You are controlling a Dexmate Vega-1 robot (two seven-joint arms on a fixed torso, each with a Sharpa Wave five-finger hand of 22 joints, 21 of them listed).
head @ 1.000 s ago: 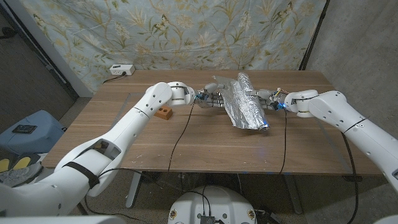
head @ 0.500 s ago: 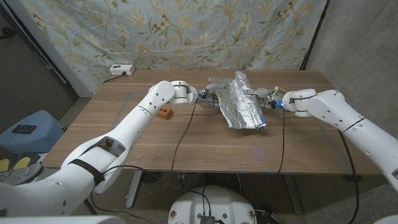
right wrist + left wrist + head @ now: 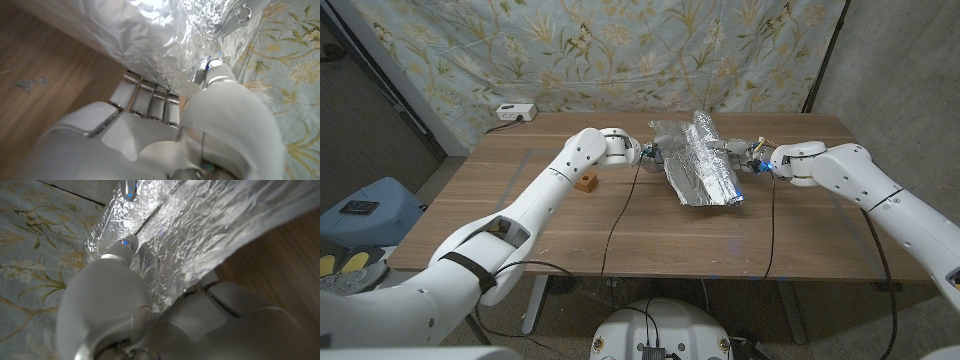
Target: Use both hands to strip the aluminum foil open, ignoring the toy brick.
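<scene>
Since the earlier frames our foil had barely moved, still to the right of the brick. Our left hand and right hand each gripped a side edge. It looked light, crinkly and tearable, best held at its edges.

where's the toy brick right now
In the head view the toy brick sits on the wooden table, left of the aluminum foil, just beside and below the left forearm, untouched.
</scene>
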